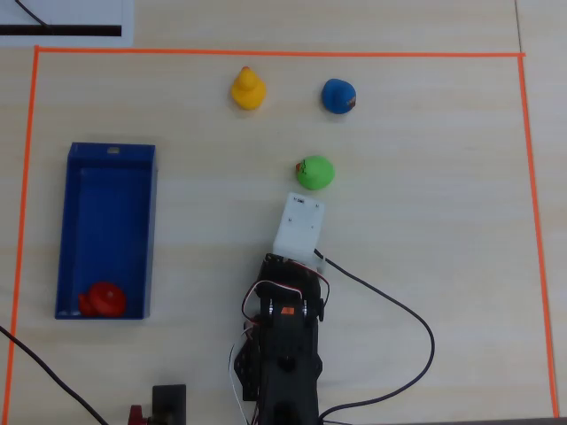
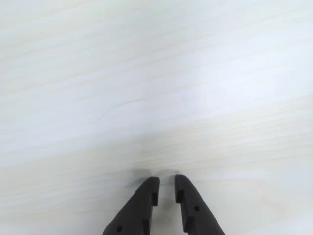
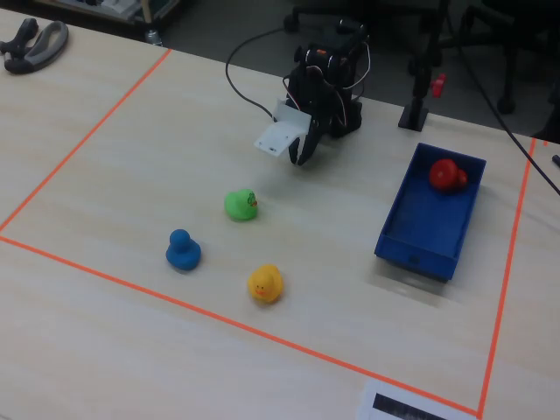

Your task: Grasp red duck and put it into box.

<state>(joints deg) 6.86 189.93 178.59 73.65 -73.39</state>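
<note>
The red duck (image 1: 103,299) (image 3: 446,175) lies inside the blue box (image 1: 106,212) (image 3: 427,226), at its end nearest the arm's base. My gripper (image 2: 167,183) (image 3: 302,154) rests on bare table close to the base, far from the box. Its black fingers (image 2: 146,196) stand almost together with only a thin gap and nothing between them. In the overhead view the jaws are hidden under the arm's white block (image 1: 299,226).
A green duck (image 1: 314,172) (image 3: 241,205) sits just ahead of the arm. A yellow duck (image 1: 248,89) (image 3: 265,284) and a blue duck (image 1: 338,96) (image 3: 183,250) stand farther out. Orange tape (image 1: 266,53) frames the work area. Cables (image 1: 399,310) trail beside the base.
</note>
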